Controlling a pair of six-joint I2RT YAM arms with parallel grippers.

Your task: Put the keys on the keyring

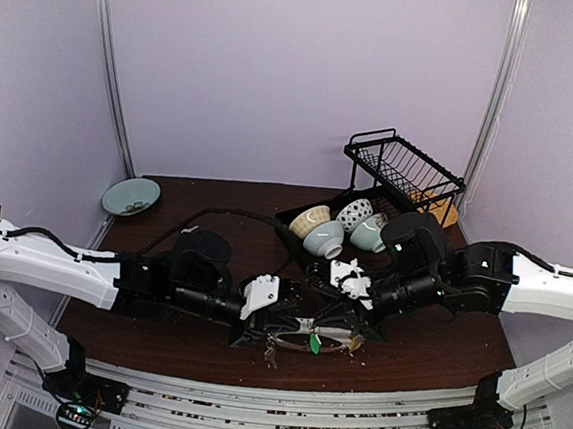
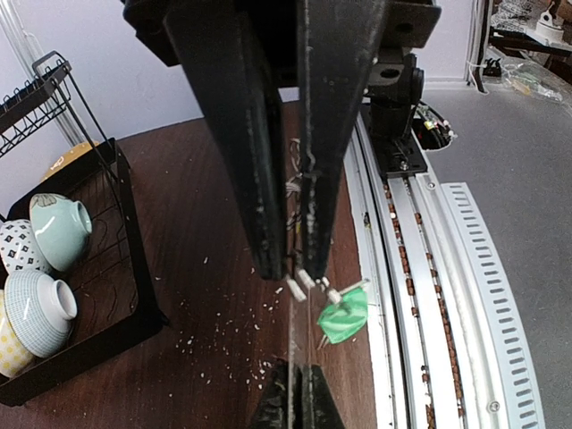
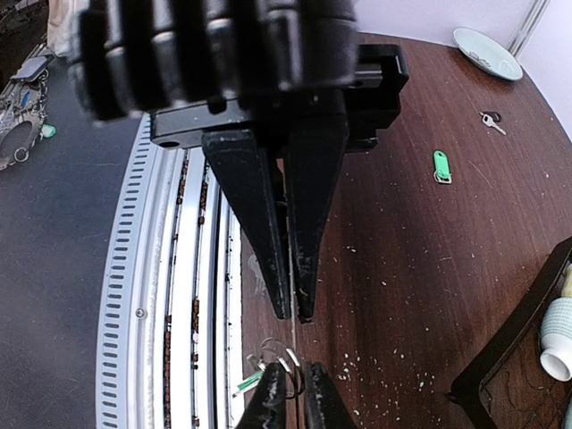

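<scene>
The keyring [image 1: 329,328] hangs above the table's front edge, held between both grippers. My left gripper [image 1: 295,326] is shut on its wire [image 2: 292,340], fingertips together in the left wrist view [image 2: 298,271]. My right gripper [image 1: 350,326] is shut on the opposite side of the wire [image 3: 293,329], seen edge-on between its tips [image 3: 295,315]. A green-tagged key [image 2: 345,315] hangs on the ring by small split rings [image 3: 284,356], and silver keys [image 1: 270,352] dangle below. A loose green key [image 3: 441,166] and a dark-headed key [image 3: 490,121] lie on the table.
A black tray [image 1: 288,218] at the back holds several bowls [image 1: 327,238] beside a black wire dish rack [image 1: 406,170]. A teal plate [image 1: 130,197] sits at the far left corner. White crumbs are scattered on the dark wooden table [image 2: 206,268]. The metal rail [image 2: 447,295] runs along the near edge.
</scene>
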